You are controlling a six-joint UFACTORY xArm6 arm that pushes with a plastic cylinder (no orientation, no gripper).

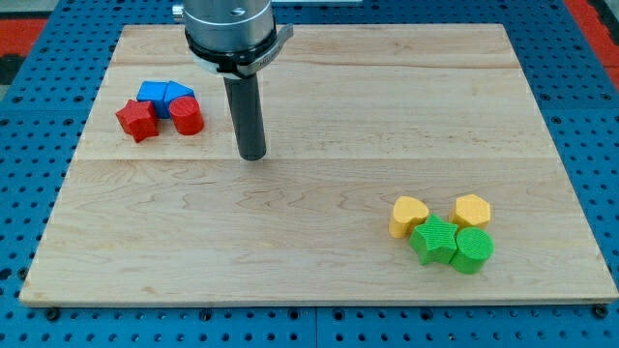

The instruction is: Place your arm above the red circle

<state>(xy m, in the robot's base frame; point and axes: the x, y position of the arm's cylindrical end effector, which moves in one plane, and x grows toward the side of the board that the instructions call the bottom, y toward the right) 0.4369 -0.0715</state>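
The red circle [189,115], a short red cylinder, stands near the view's upper left on the wooden board [319,261]. It touches a blue block [177,94] behind it. A second blue block [152,93] and a red star [137,120] sit just to its left. My tip [252,154] rests on the board to the right of the red circle and a little lower in the view, a short gap away. The rod rises from it to the arm's metal collar [230,29] at the view's top.
At the view's lower right sits a second cluster: a yellow heart [408,215], a yellow hexagon [471,210], a green star [433,241] and a green cylinder [473,249]. A blue pegboard [39,116] surrounds the board.
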